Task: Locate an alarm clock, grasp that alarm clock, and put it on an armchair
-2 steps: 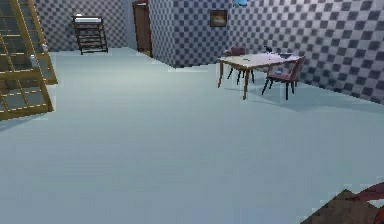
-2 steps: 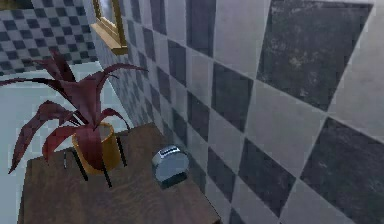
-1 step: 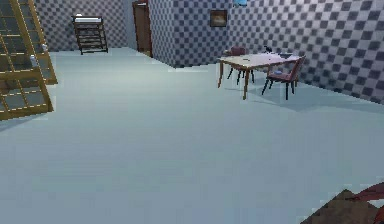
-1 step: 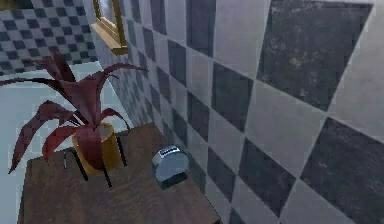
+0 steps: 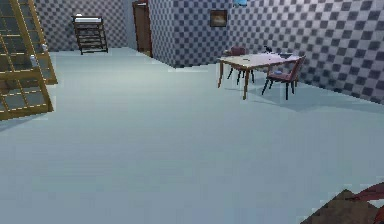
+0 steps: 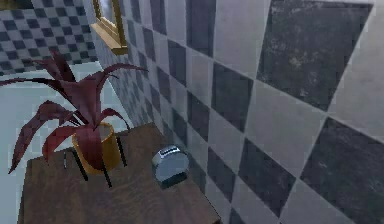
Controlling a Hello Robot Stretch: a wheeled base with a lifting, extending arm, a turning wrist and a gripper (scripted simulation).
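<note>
One pot (image 6: 93, 153) holds red-leaved plant (image 6: 62, 108) (bluish object (image 6: 168, 165) beside); fingers' state: cannot tell.

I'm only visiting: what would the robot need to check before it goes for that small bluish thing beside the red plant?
1. Target in sight: a small blue-grey object stands on the wooden table. Ok.
2. It is really an alarm clock: cannot tell.
3. Room beside it: the red-leaved potted plant stands close by, and its leaves may get in the way. Not ok.
4. Room behind it: the checkered wall is right behind the table. Not ok.
5. Path for carrying: the floor is bare up to the dining table. Ok.
6. Drop-off spot: whether the chairs there have arms, cannot tell.
</note>
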